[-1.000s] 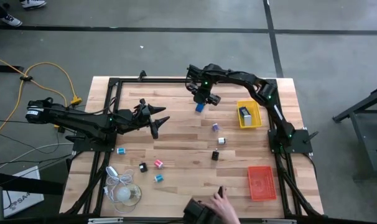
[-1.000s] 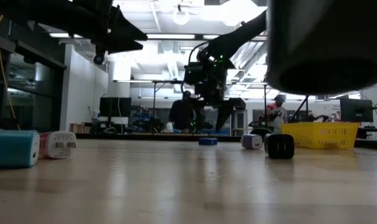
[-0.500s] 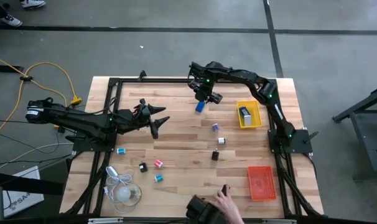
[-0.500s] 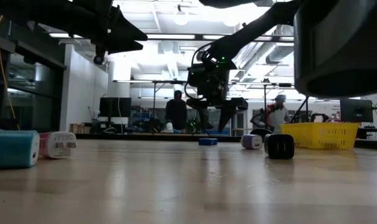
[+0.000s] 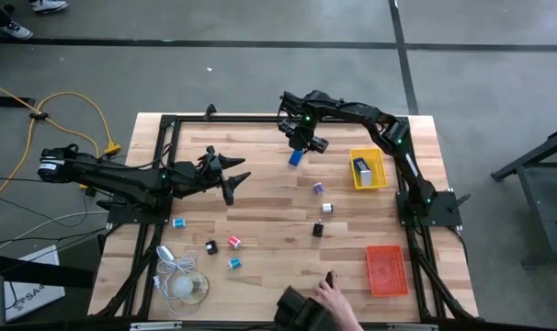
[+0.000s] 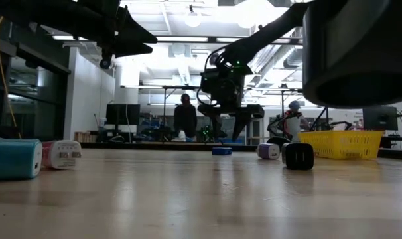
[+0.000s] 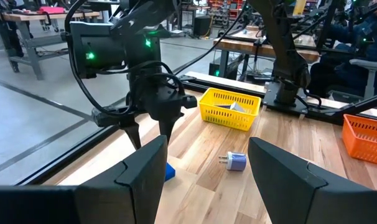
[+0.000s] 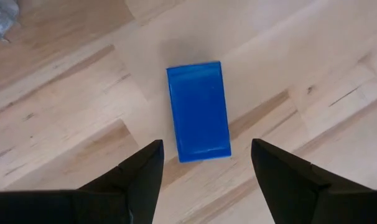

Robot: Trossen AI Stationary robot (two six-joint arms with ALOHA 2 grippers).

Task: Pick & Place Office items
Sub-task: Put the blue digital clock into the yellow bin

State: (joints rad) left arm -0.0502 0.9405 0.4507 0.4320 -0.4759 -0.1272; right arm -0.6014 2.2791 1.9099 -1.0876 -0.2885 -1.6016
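Right gripper (image 8: 204, 165) spread, poised directly above blue block (image 8: 198, 110) lying flat on table well to the left of yellow tray (image 5: 369, 169); straight descent advised, fingers straddling narrow sides before closing.

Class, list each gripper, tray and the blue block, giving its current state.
Right gripper: open, above the blue block.
Blue block: lying flat on the table, not held.
Left gripper: open, empty.
Yellow tray: holds one item.
Orange tray: looks empty.
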